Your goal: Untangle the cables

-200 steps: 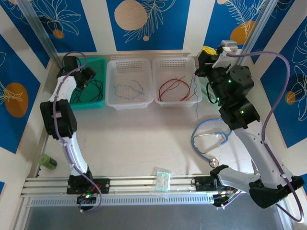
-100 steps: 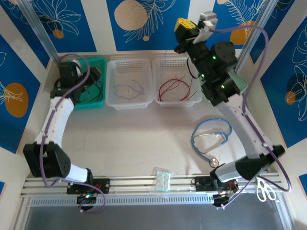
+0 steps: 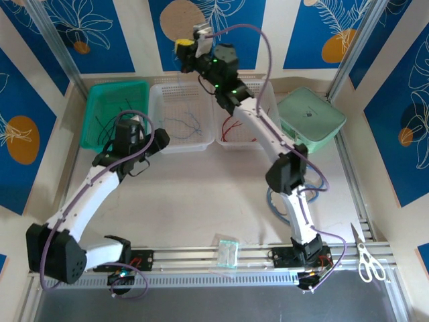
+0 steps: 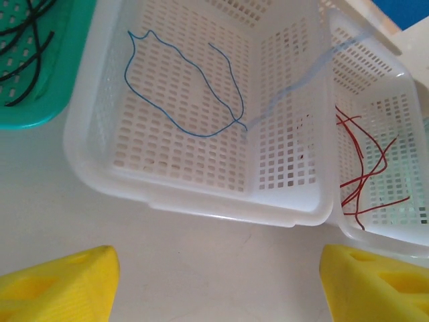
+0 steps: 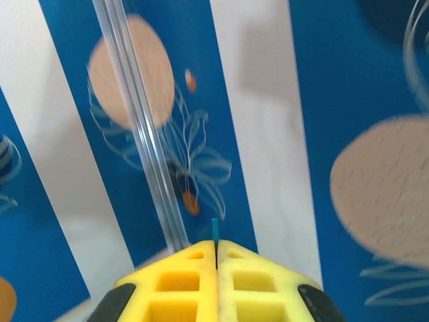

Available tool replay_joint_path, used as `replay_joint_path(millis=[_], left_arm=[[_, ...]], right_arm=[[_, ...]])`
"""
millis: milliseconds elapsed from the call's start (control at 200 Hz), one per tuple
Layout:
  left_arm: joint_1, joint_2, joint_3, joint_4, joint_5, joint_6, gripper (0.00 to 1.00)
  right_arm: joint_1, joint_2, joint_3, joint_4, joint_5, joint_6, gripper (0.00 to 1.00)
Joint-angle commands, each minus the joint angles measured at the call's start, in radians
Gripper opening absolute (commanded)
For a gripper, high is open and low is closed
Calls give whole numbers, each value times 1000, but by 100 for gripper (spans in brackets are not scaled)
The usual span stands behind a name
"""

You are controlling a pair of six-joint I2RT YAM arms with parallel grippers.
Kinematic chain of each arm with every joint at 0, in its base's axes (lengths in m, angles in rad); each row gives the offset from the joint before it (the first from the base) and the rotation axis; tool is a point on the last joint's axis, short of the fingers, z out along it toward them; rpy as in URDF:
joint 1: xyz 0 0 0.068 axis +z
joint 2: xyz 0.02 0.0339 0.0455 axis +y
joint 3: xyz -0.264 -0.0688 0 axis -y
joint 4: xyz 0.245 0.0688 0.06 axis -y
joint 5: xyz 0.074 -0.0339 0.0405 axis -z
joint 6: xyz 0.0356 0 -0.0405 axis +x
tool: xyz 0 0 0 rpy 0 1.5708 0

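Nearest the arm bases, a small clear packet (image 3: pixel 228 253) lies on the front rail and a pair of scissors (image 3: pixel 365 258) lies off to the right. A light-blue stethoscope tube (image 3: pixel 272 202) rests on the surface (image 3: pixel 201 194), partly hidden behind the right arm. The left end effector (image 4: pixel 214 272) hangs over the bare surface just in front of the middle white basket (image 4: pixel 201 201). Its yellow fingers (image 4: pixel 60 282) stand wide apart and hold nothing. Three containers sit side by side further back. The green tray (image 3: pixel 100 107) on the left holds the black cables (image 4: pixel 23 40) in a loose heap. The middle basket holds one blue cable (image 4: pixel 198 135) lying in an open loop on its floor. The right white basket (image 4: pixel 382 241), touching the middle one, holds the red cables (image 4: pixel 362 168), several strands crossing each other. A pale, blurred blue strand (image 4: pixel 295 84) rises from the end of the loop and slants up over the wall between the two white baskets; whether it is part of the same cable cannot be told. A mint-green lidded box (image 3: pixel 312 114) stands right of the baskets. Farthest back, the right end effector (image 5: pixel 216 258) is raised high above the baskets, close to the patterned back wall. Its fingers are pressed together, and a short tip of blue strand sticks out between them.
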State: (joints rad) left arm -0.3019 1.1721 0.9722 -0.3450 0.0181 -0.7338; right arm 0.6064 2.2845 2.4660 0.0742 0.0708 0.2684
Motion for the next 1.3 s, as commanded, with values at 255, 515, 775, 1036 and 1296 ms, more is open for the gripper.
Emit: replay_joint_path(millis=[255, 515, 775, 1036, 1296], left_arm=[[-19, -207, -126, -55, -46, -75, 78], [-19, -224, -126, -86, -62, -25, 79], [-19, -212, -130, -83, -41, -25, 79], [-19, -217, -107, -115, -46, 3, 80], [-20, -248, -96, -114, -61, 64, 99]], right_arm=[[79, 201, 21, -462, 165, 48, 0], [85, 254, -40, -600, 216, 93, 0], [61, 281, -7, -682, 162, 94, 9], [56, 161, -7, -622, 118, 12, 72], [41, -82, -135, -603, 141, -129, 94]])
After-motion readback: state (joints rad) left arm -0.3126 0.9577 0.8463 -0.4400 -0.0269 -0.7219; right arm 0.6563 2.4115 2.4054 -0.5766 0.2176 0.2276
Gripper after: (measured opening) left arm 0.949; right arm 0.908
